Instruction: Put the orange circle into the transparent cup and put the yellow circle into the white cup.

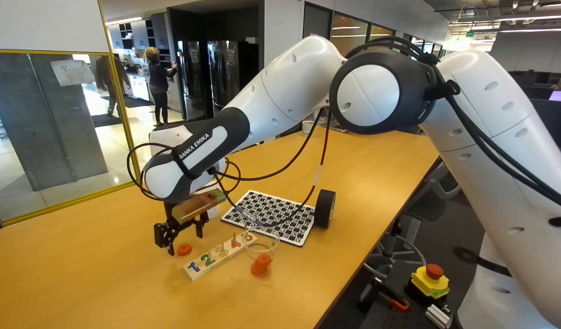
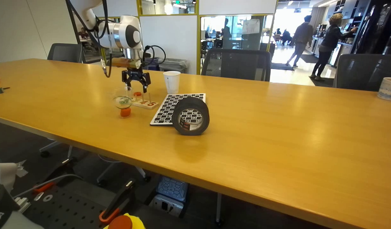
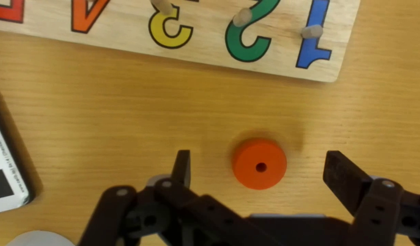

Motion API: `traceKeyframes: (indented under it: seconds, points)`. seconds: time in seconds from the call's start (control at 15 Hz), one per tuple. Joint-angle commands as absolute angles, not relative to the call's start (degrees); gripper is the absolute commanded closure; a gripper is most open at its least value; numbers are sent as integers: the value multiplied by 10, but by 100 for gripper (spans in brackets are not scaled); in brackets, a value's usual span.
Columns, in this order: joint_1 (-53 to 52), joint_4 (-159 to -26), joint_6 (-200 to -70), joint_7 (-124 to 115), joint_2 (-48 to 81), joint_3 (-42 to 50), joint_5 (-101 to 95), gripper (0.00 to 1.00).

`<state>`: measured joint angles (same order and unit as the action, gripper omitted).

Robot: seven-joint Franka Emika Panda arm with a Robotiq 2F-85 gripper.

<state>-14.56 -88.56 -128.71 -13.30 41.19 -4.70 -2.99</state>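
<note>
I am holding my claw (image 2: 137, 89) pointing down and spread wide, grasping nothing; I am judging that this pose is serving for squeezing the orange circle (image 3: 259, 162) across its rim. The orange circle is lying flat on the worktop (image 2: 278, 133), hole facing up, so its round edge is offering itself to both fingers (image 3: 345, 181). The white cup (image 2: 172, 83) is standing upright with its mouth up, presumably waiting for the yellow circle, which I am not making out anywhere. Across the number board (image 1: 221, 256) from my target, the transparent cup (image 2: 123, 103) is standing, probably serving as the goal for this piece. More orange pieces (image 1: 261, 266) are showing at that cup, but I am failing to tell whether they are sitting inside it or just beside it. The black tape roll (image 1: 325, 209) is standing on its edge beside the checkered board (image 1: 271, 213), and I am guessing that neither is playing any part.

In the wrist view the orange circle is lying roughly midway between the fingers, touching neither. In both exterior views my claw is hanging just over it, though its exact height is escaping me. I am expecting to be lowering, then closing.
</note>
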Motion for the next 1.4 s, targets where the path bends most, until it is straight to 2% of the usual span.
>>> traceKeyframes:
  seconds: [0.0,0.6,0.67,0.93,1.2,1.33]
  points:
    - [-138,-877,-1298,-112,420,-56,-14,0]
    - [-139,-876,-1309,-105,425,-57,-14,0]
    - [-140,-878,-1314,-106,424,-56,-16,19]
    - [-141,-879,-1323,-107,424,-55,-16,51]
    - [-143,-881,-1325,-112,422,-53,-18,80]
    - [-144,-884,-1316,-120,415,-50,-18,81]
